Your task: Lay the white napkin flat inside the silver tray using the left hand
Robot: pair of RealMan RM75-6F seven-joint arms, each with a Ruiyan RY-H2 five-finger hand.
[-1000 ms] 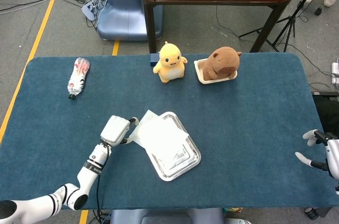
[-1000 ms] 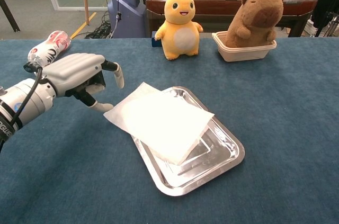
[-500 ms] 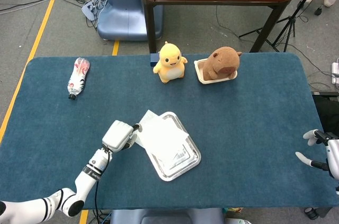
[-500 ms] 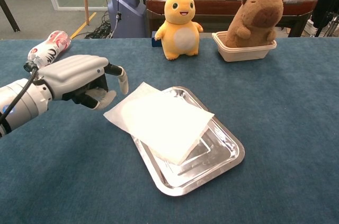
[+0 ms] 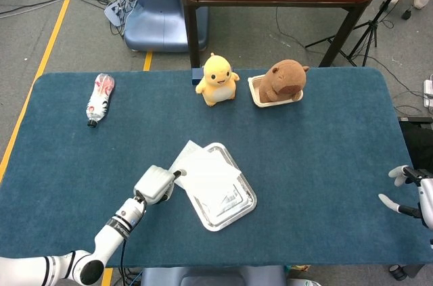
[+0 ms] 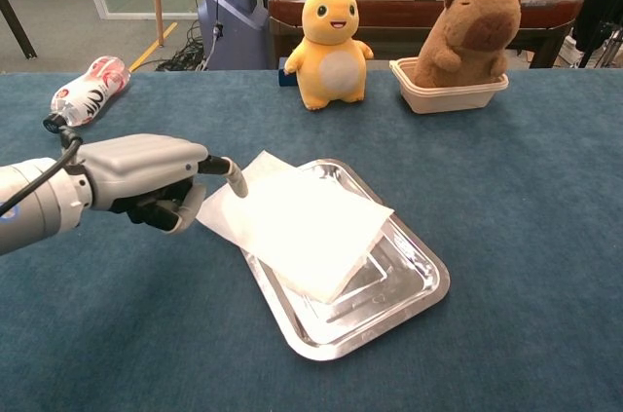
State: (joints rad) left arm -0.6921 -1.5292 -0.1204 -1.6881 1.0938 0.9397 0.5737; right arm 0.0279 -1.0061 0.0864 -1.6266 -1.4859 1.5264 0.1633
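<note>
The white napkin [image 5: 205, 172] [image 6: 304, 221] lies spread over the left part of the silver tray [image 5: 232, 206] [image 6: 413, 285], tilted, with its left and far corners hanging over the rim onto the blue cloth. My left hand [image 5: 155, 184] [image 6: 146, 175] sits low at the napkin's left edge. One finger [image 6: 235, 176] reaches out over that edge while the others curl underneath beside the corner; I see nothing gripped. My right hand [image 5: 408, 192] hangs at the table's right edge, fingers apart and empty, seen only in the head view.
A yellow plush toy [image 5: 217, 80] [image 6: 331, 34] and a brown capybara plush in a beige tray [image 5: 282, 81] [image 6: 465, 30] stand at the back. A plastic bottle [image 5: 100, 99] [image 6: 88, 89] lies at the far left. A wooden table stands beyond.
My left hand has moved right and down toward the napkin, its outstretched finger now over the napkin's left edge. The napkin, tray and right hand have not moved.
</note>
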